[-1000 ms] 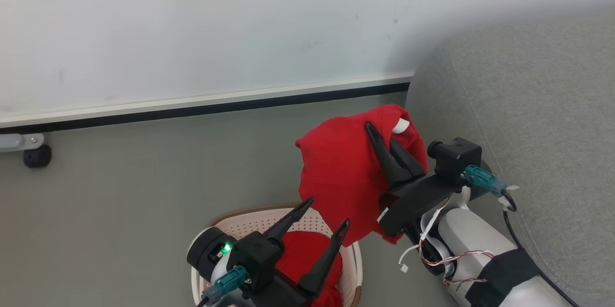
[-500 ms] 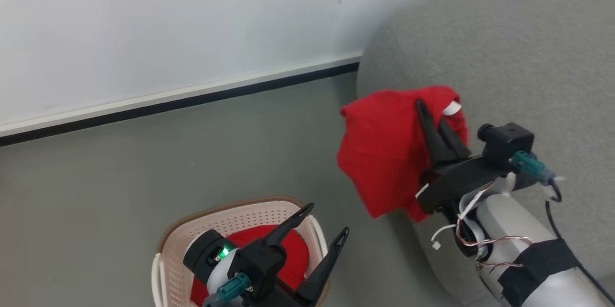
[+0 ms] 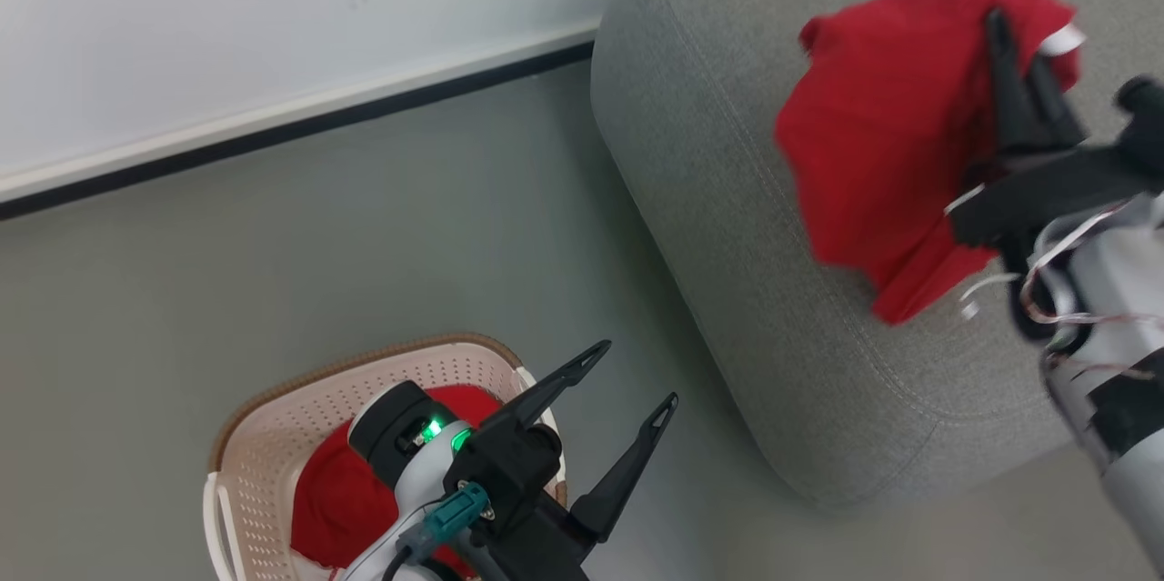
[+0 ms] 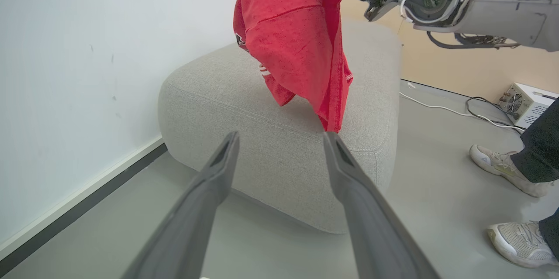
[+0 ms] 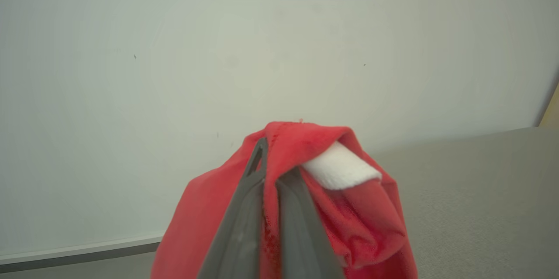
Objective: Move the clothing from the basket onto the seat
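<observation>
My right gripper [image 3: 1014, 40] is shut on red clothing [image 3: 878, 145], which hangs in the air over the grey seat [image 3: 718, 199]. In the right wrist view the fabric [image 5: 371, 222] is pinched between my fingers [image 5: 244, 222], a white band [image 5: 338, 167] folded at the top. In the left wrist view the garment [image 4: 297, 43] dangles above the seat [image 4: 262, 139]. More red clothing [image 3: 341, 499] lies in the cream basket [image 3: 273, 435] at the lower left. My left gripper [image 3: 641, 376] stands open beside the basket, nothing between its fingers [image 4: 214, 183].
A white wall with a dark baseboard [image 3: 273, 131] runs behind the grey floor. In the left wrist view a person's shoes [image 4: 502, 165] stand on the floor right of the seat, near a white cable and a small grey box [image 4: 526, 102].
The view has swung to the right. My right gripper has carried the red clothing from above the floor near the basket to over the seat. The left gripper stays open.
</observation>
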Tool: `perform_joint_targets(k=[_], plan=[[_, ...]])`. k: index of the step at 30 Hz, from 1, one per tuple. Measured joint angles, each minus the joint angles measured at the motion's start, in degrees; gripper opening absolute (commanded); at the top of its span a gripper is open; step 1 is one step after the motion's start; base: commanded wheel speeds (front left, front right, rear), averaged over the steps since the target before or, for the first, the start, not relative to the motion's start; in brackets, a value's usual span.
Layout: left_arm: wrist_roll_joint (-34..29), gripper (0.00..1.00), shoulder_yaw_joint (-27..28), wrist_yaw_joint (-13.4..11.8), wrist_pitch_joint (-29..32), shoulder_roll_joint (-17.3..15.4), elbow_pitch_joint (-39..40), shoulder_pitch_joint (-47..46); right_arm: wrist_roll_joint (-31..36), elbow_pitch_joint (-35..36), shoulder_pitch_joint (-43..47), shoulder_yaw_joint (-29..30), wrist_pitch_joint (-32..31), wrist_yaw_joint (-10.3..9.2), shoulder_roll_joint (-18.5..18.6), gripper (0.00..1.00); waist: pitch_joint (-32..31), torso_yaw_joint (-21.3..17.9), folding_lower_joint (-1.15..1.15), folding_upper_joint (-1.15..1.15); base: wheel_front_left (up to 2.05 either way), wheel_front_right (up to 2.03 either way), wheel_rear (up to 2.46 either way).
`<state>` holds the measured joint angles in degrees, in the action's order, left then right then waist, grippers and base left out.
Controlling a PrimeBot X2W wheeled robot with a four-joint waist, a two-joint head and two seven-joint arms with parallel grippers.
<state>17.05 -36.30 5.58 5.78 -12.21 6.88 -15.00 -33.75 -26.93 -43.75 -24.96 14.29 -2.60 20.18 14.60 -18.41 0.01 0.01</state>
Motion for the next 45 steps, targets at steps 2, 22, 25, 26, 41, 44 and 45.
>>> perform_joint_targets(k=[2, 22, 25, 26, 41, 44, 45], plan=[[0.0, 1.0, -0.2, 0.0, 0.2, 0.0, 0.5, -0.7, 0.4, -0.7, -2.0, 1.1, 0.0, -0.35, 1.5, 0.0, 1.1, -0.4, 0.0, 0.0, 0.0, 0.0, 0.0], [-0.6, 1.0, -2.6, 1.0, 3.2, -1.2, 4.7, -8.7, -1.8, -12.6, -13.5, 11.5, 0.4, -1.52, 8.4, 0.0, 12.4, 1.6, 0.0, 0.0, 0.0, 0.0, 0.0], [-0.7, 1.0, -2.8, 1.0, 3.5, -1.4, 5.0, -9.7, -2.8, -15.8, -13.5, 12.7, 0.4, -1.77, 8.4, 0.0, 14.2, 2.3, 0.0, 0.0, 0.0, 0.0, 0.0], [-0.7, 1.0, -3.0, 1.0, 3.8, -1.6, 5.0, -9.9, -3.1, -16.5, -13.5, 12.8, 0.4, -1.76, 8.4, 0.0, 14.7, 2.6, 0.0, 0.0, 0.0, 0.0, 0.0], [-0.6, 1.0, -3.5, 1.5, 3.7, -4.0, 3.9, -12.0, -5.6, -26.3, -13.3, 12.4, 0.4, -0.87, 2.1, 1.0, 18.6, 3.4, -0.01, 0.0, 0.0, 0.0, 0.0], [-0.4, 1.0, -3.6, 1.5, 3.2, -4.0, 3.0, -12.0, -5.6, -27.2, -13.0, 12.4, 0.4, -0.68, 1.6, 1.0, 17.9, 3.1, -0.01, 0.0, 0.0, 0.0, 0.0], [-0.2, 1.0, -3.6, 1.5, 3.1, -4.0, 2.7, -12.0, -5.6, -27.3, -12.9, 12.4, 0.4, -0.45, 1.5, 1.0, 17.6, 3.0, -0.01, 0.0, 0.0, 0.0, 0.0]])
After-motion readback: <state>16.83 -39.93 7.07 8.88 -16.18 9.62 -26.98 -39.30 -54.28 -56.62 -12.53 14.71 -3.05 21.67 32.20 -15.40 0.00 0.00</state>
